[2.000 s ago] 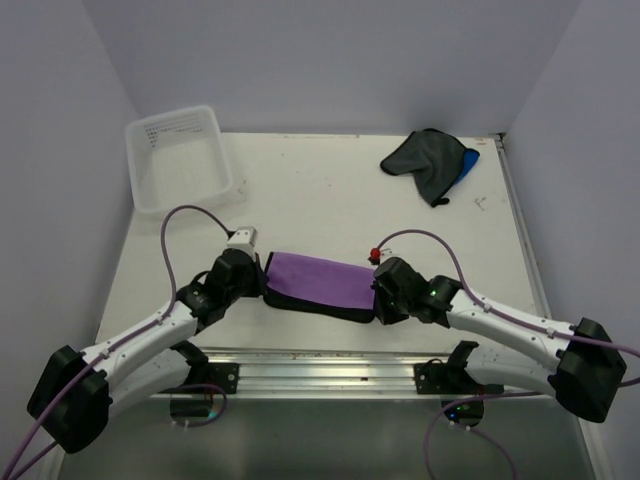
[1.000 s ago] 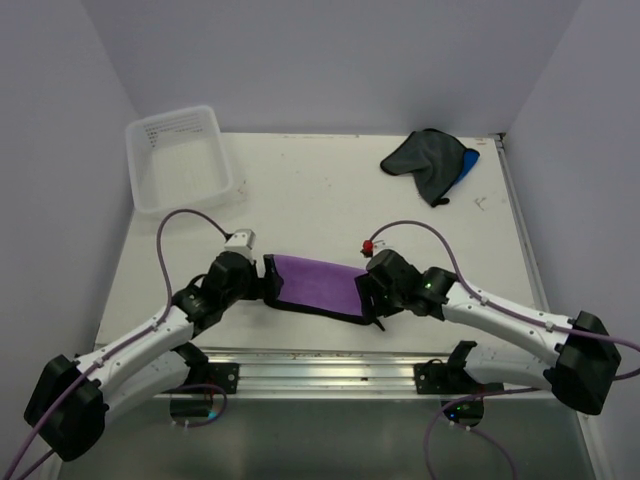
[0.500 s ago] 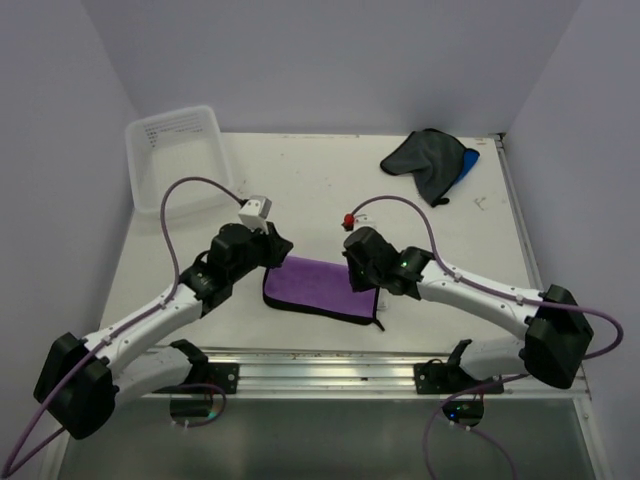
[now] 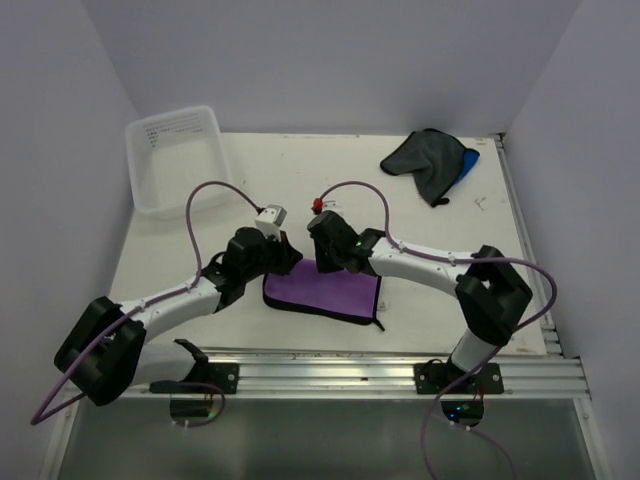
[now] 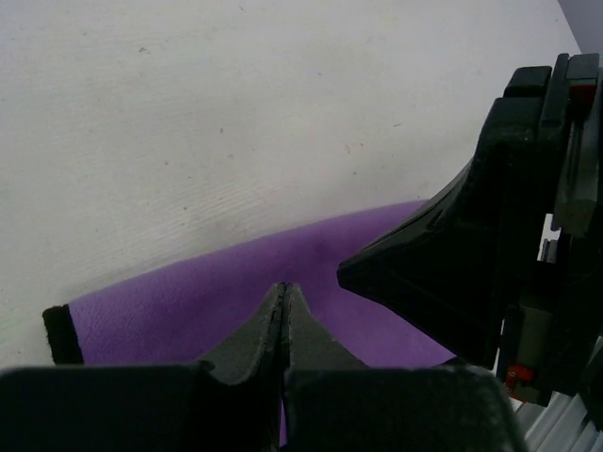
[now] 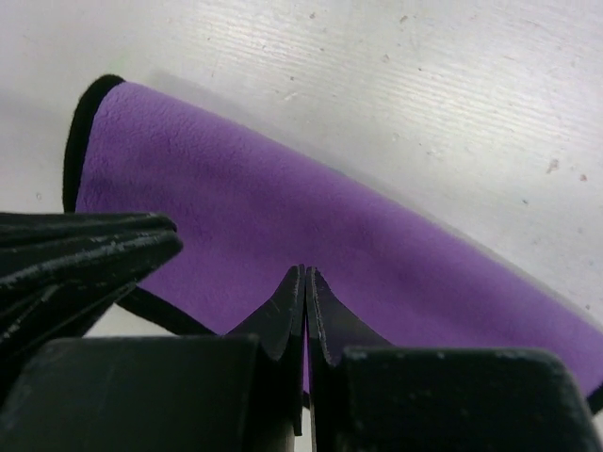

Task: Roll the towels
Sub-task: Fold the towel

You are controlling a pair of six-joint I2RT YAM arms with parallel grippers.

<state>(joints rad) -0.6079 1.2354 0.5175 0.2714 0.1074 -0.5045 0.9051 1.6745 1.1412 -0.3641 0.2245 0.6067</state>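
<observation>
The purple towel (image 4: 330,292) lies folded flat near the table's front edge, with its black trim showing. My left gripper (image 4: 296,259) and right gripper (image 4: 322,267) meet over the towel's far edge, close side by side. In the left wrist view the shut left gripper (image 5: 285,288) points down at the purple towel (image 5: 179,301), nothing between its tips. The right gripper (image 6: 305,272) is likewise shut and empty over the purple towel (image 6: 283,202). The dark grey-black towel (image 4: 422,158) lies crumpled at the back right on the blue towel (image 4: 471,160).
A clear plastic tub (image 4: 178,160) stands at the back left corner. The right gripper's black body (image 5: 490,245) fills the right side of the left wrist view. The left gripper's fingers (image 6: 89,254) show at the left of the right wrist view. A metal rail (image 4: 400,362) runs along the front edge.
Both grippers went from open at the purple towel's two ends to shut. They swung inward and away from the front edge, meeting over the towel's far edge.
</observation>
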